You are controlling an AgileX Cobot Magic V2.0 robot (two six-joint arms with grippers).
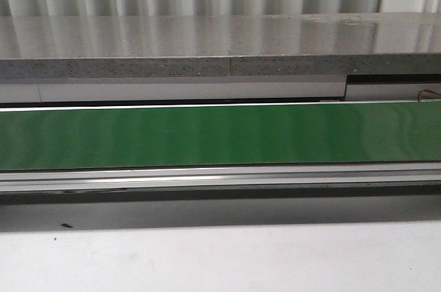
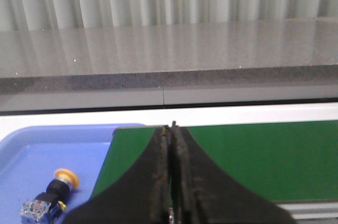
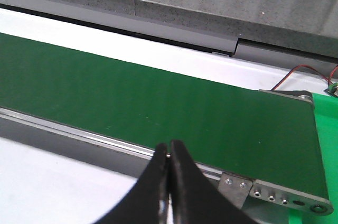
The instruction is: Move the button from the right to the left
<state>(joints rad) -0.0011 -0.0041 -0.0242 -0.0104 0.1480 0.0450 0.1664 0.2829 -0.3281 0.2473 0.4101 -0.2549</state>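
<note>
Nearest me, my left gripper [image 2: 172, 129] and right gripper [image 3: 168, 147] both have jaws pressed together, holding nothing. Beyond the left one, the button [image 2: 50, 195] lies on its side in the blue tray [image 2: 31, 145], beside the green belt [image 1: 220, 133]'s end. I judge the move finished, nothing remaining. Farthest: grey ledge [image 1: 220, 44].

White table [image 1: 220, 257] under a green conveyor belt [image 1: 220, 135]; blue tray [image 2: 31, 150] seemingly alongside it.
</note>
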